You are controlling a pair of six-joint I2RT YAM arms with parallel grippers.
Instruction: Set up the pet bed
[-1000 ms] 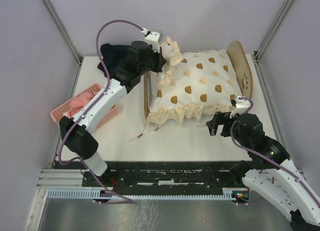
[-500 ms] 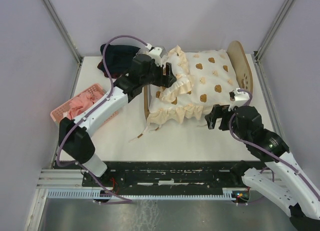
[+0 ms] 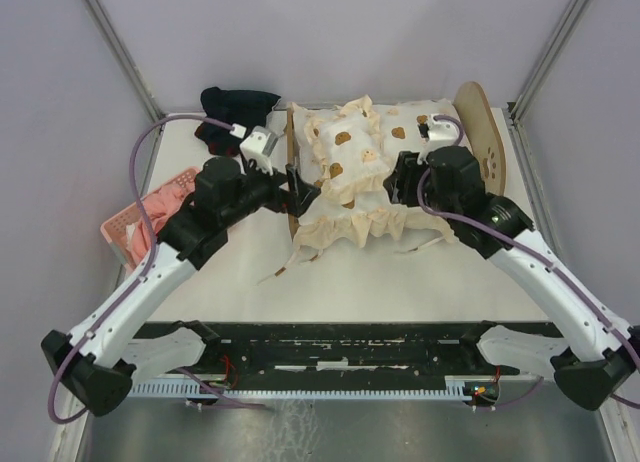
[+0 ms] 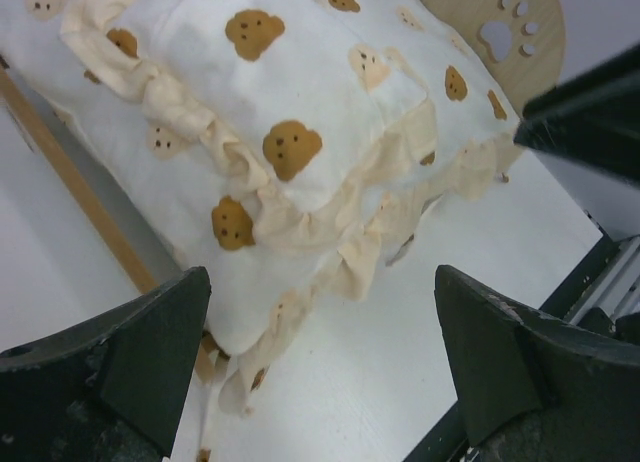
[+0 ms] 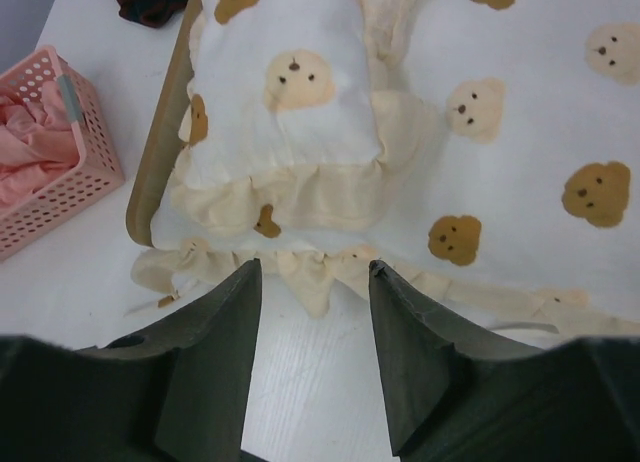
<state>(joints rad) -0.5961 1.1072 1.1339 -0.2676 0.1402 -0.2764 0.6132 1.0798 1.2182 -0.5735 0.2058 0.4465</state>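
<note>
Small ruffled pillow atop bed; white table.

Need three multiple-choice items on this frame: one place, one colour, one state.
1. Where on the table does the pink basket stand? A far right corner; B left edge; C near edge, centre.
2. What colour is the cloth in it? A blue; B green; C pink.
3. How is the left gripper? A open, empty; B shut on the basket; C shut on the cloth.

B: the top view shows the basket against the left edge.
C: the right wrist view shows pink folds inside it.
A: its fingers stand wide apart with nothing between them.
</note>
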